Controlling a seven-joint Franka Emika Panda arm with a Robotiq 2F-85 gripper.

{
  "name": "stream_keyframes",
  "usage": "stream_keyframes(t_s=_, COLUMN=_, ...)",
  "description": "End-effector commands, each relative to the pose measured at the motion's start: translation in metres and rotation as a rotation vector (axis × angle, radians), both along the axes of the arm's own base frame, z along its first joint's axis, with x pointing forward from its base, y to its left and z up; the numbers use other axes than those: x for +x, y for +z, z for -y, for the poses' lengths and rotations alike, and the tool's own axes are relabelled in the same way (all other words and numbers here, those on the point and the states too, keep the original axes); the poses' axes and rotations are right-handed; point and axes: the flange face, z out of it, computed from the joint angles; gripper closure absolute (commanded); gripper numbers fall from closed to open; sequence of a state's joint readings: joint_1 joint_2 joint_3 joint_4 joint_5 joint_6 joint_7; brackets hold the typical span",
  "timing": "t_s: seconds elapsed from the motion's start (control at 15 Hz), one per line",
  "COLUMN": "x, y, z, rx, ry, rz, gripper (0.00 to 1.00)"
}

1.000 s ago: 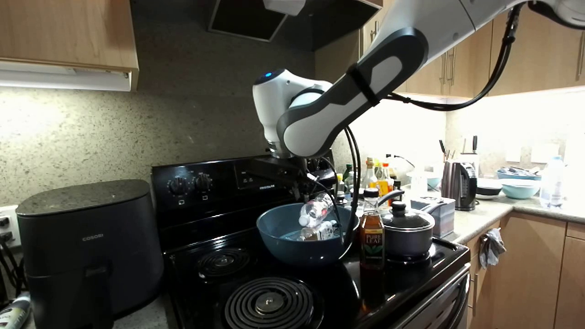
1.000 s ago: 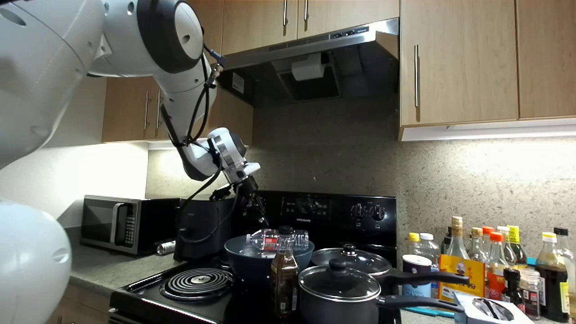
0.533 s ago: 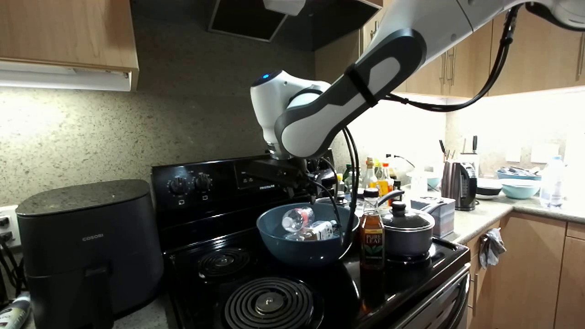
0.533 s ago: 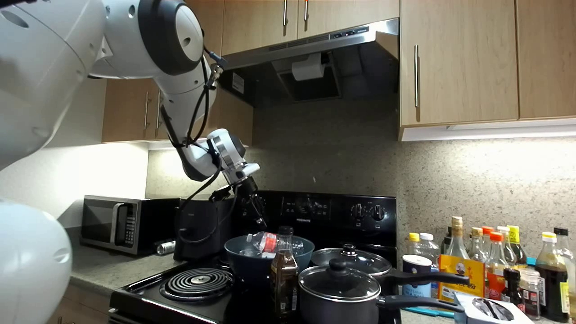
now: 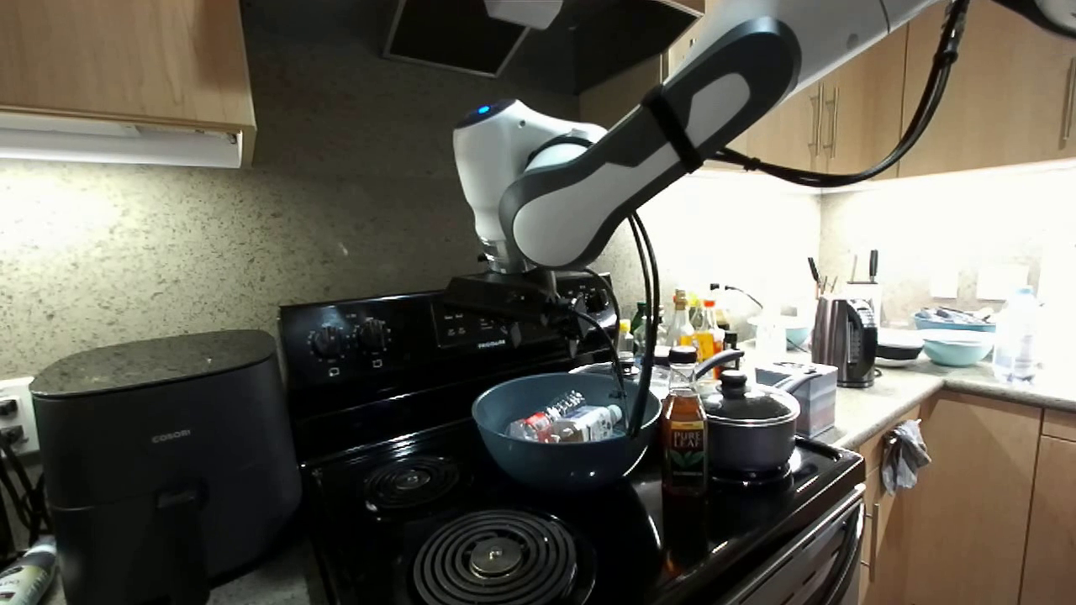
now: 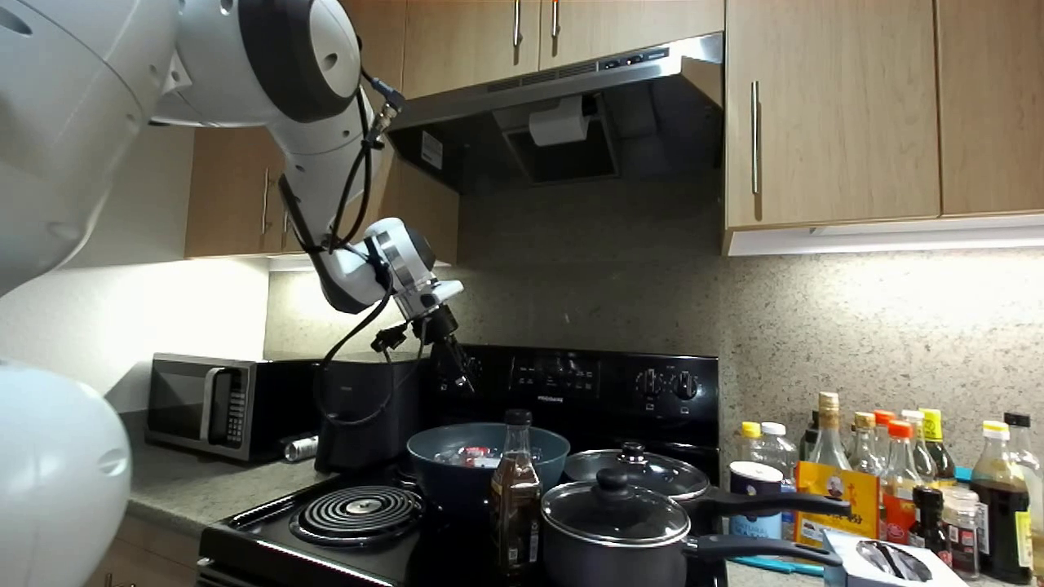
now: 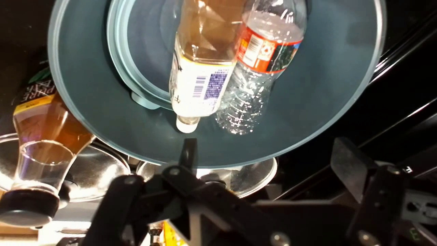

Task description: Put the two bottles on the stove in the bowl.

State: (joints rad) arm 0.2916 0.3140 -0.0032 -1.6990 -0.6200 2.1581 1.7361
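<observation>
We've got the red-label bottle (image 7: 264, 51), higher up half a second ago, down in the bowl (image 7: 327, 75) now, right beside the white-label bottle (image 7: 201, 75). Our fingers (image 7: 350, 167) have lifted a bit, spread wide, holding nothing.

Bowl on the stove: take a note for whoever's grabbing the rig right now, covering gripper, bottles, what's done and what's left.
Gripper: open, holding nothing, raised above the bowl.
In the bowl: white-label bottle and red-label bottle, lying side by side.
Done: those two are in.
Left: probably nothing; a Pure Leaf bottle stands on the stove beside the bowl, so confirm it isn't wanted.
</observation>
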Motion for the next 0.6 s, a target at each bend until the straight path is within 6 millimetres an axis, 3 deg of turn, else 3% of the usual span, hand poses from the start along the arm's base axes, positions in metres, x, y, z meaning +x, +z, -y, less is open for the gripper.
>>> stream_keyframes(t_s=0.0, x=-0.0029, y=0.0059, z=-0.0027, rx=0.001, ry=0.01, rz=0.002, gripper=0.0)
stream_keyframes(t_s=0.53, x=-0.0081, y=0.0065, z=-0.0025, rx=-0.002, ry=0.016, rz=-0.004, gripper=0.0)
